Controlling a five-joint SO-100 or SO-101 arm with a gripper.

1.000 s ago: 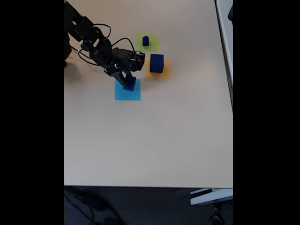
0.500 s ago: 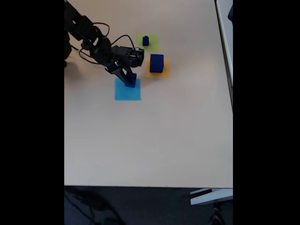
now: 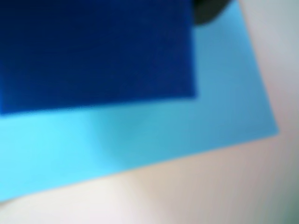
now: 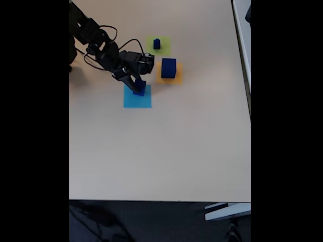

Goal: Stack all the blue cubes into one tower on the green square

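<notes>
In the fixed view my gripper (image 4: 138, 90) reaches down from the upper left and is shut on the medium blue cube (image 4: 142, 88), at the top edge of the light blue paper square (image 4: 137, 100). The wrist view shows that cube (image 3: 93, 46) blurred and very close, over the light blue square (image 3: 196, 121), with a dark finger (image 3: 210, 9) at the top edge. The small blue cube (image 4: 157, 44) stands on the green square (image 4: 163, 49). The large blue cube (image 4: 168, 67) stands on the orange-yellow square (image 4: 170, 79).
The arm (image 4: 98, 48) and its cables stretch from the table's upper left corner. The beige table (image 4: 166, 151) is bare towards the front; its front edge runs along the bottom and its right edge along the right side.
The gripper and the medium cube shifted together slightly up and then back down over the light blue square. The other two cubes have not moved.
</notes>
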